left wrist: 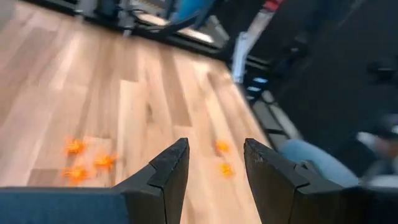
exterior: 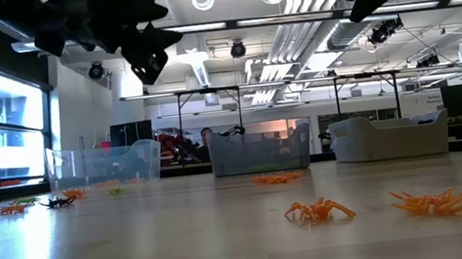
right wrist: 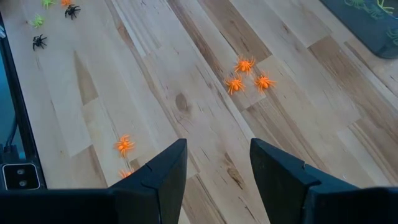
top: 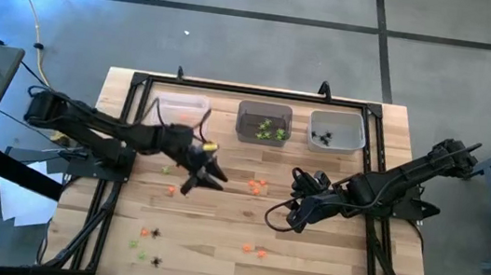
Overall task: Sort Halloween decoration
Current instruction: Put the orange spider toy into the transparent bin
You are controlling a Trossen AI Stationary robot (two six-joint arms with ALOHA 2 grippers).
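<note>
The Halloween decoration lies scattered on the wooden table: three orange trinkets (top: 258, 186) (right wrist: 247, 74) at mid-table, two more (top: 255, 250) (exterior: 319, 211) nearer the front, and a mixed group with black spiders (top: 148, 243) (right wrist: 38, 42) at the near left. Green ones (top: 270, 129) lie in the middle bin and black ones (top: 322, 138) in the right bin. My left gripper (top: 210, 180) (left wrist: 216, 168) hovers open above the table, left of the mid-table orange trinkets, with nothing between its fingers. My right gripper (top: 280, 219) (right wrist: 217, 168) hangs open and empty to their right.
Three small bins stand in a row at the far edge: a clear one (top: 181, 111), a grey one (top: 265, 112) and a whitish one (top: 339, 121). A black frame (top: 123, 141) borders the table on the left, far and right sides.
</note>
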